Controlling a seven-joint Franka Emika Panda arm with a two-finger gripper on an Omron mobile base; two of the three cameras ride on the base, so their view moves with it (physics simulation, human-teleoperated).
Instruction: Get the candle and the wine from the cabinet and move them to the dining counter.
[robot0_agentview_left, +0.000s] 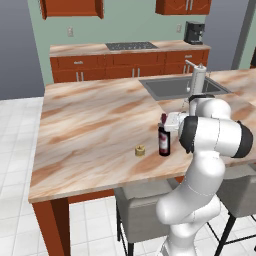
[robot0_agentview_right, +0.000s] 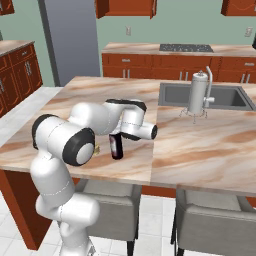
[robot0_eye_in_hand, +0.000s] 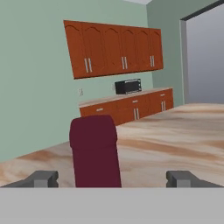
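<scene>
Left base view gives you the widest read, so start with the dining counter: its tan marbled top spans the picture, with the inset steel sink at about 1 o'clock from centre and the tall faucet just beside it. 2 grey stools sit tucked under the near edge.

Next in size, the wine stands upright on the counter top, near the near edge, just at 9 o'clock of the arm's wrist. In the right base view the wine sits directly under the hand, its lower body and red label showing.

The gripper is spread wide: in the hand view you see 2 finger tips far out to either side, and the maroon neck capsule rises between them, nearer the one at 9 o'clock, touching neither. So the bottle looks released and standing on its own.

Smallest, the candle rests on the counter at 9 o'clock of the bottle, near it but apart.

Both things appear delivered, so your risk is the withdrawal. The neck sits inside the spread jaws and off centre; if you pull back sideways or rotate the wrist first, the nearer finger could clip the capsule and tip a tall, narrow bottle, possibly onto the candle or toward the counter's near edge. Back the hand straight out from the neck before swinging away.
</scene>
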